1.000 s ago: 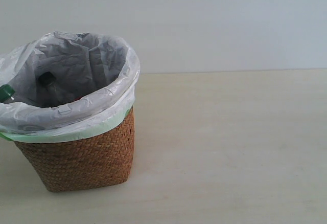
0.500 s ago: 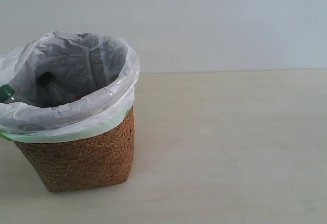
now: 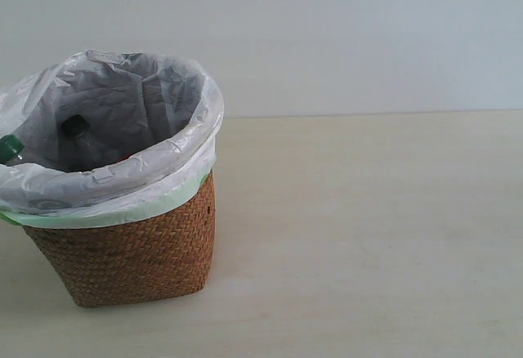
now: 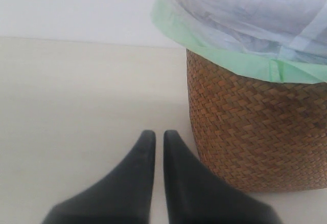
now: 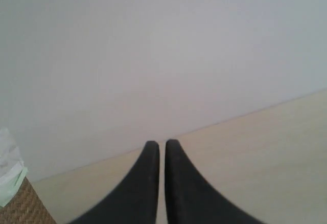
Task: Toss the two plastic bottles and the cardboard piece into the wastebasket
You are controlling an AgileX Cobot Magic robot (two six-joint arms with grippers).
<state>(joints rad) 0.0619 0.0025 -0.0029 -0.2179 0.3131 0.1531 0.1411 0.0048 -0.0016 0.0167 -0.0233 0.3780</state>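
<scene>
Ext view: wastebasket (image 3: 131, 252), brown wicker, stands upright on pale wood surface (image 3: 368, 235), left part of the view, plain light wall behind. Liner bag (image 3: 122, 190), whitish-grey, crumpled, folded out over the rim; its green edge hangs down the outer weave. Inside the basket: black-cap bottle (image 3: 73, 127), cap end up, leaning on the far-left bag wall, body mostly hidden below the rim. Green-cap bottle (image 3: 10, 146) also inside, at the far left edge of the view; only cap and a bit of clear neck show. Small red fleck just behind the near rim, too small to tell what it is. Rest of the basket interior is hidden by the rim. L wrist view: left gripper (image 4: 159, 134), dark fingers together with just a thin slit between, nothing held, well above the surface and just beside the basket's outer wall, not touching it; weave and green bag edge fill that side of the pic. R wrist view: right gripper (image 5: 162, 144), fingers likewise together, thin slit, nothing held, aimed at where surface meets wall; a corner of wicker and bag edge shows at the frame edge, well apart from the tips.
</scene>
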